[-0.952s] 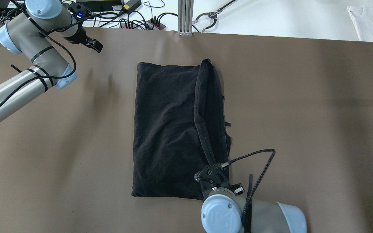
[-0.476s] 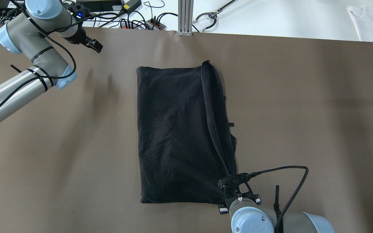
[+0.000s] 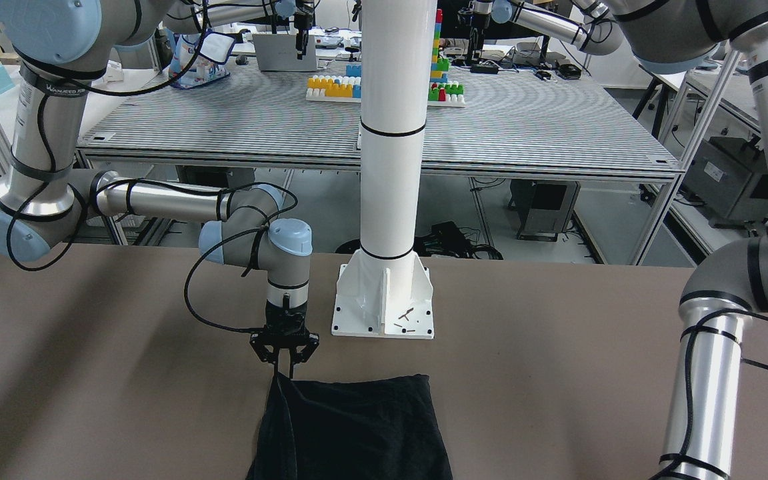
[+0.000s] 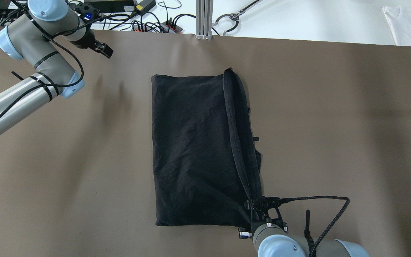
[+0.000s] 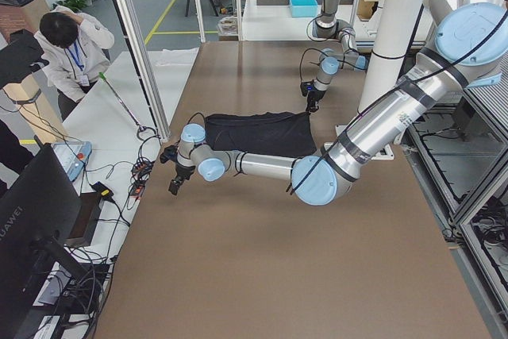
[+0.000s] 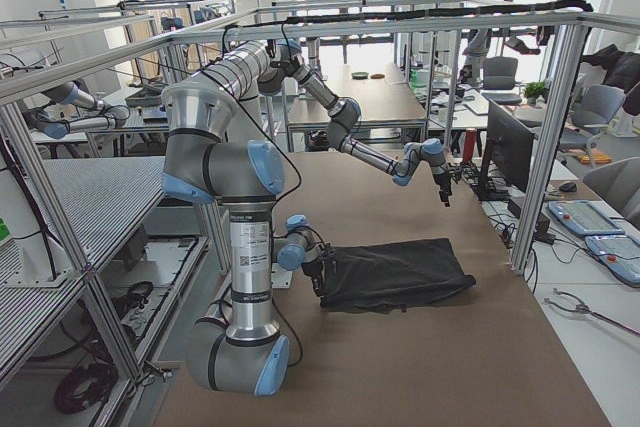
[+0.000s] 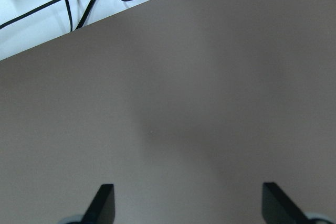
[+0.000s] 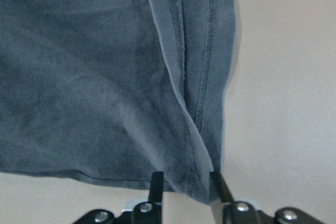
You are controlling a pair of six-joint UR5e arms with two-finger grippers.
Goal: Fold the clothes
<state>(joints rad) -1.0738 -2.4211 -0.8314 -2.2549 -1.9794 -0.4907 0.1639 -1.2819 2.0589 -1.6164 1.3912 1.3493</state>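
Observation:
The black clothes [image 4: 198, 150] lie folded in a tall rectangle at the table's middle, with a hemmed strip running down the right side. My right gripper [image 4: 252, 208] is opening at the near right corner of the clothes. The right wrist view shows that hem corner [image 8: 191, 171] loose between the parted fingers [image 8: 156, 183]. From the front, the right gripper [image 3: 285, 363] is letting go of the corner just above the table, and the clothes [image 3: 357, 427] trail away from it. My left gripper [image 4: 105, 51] hovers at the far left. It is open over bare table, its fingertips [image 7: 105, 200] wide apart.
Cables and power strips [image 4: 155, 25] lie past the far edge beside an aluminium post [image 4: 204, 19]. A white cloth [image 4: 410, 25] rests at the far right. The white pillar's base plate [image 3: 384, 303] stands behind the clothes. A person [image 5: 67, 45] stands beyond the table's end.
My right gripper has drawn the corner of the clothes to the right and toward the near edge. The hemmed strip has straightened and the rectangle has widened. The left arm has stayed still.

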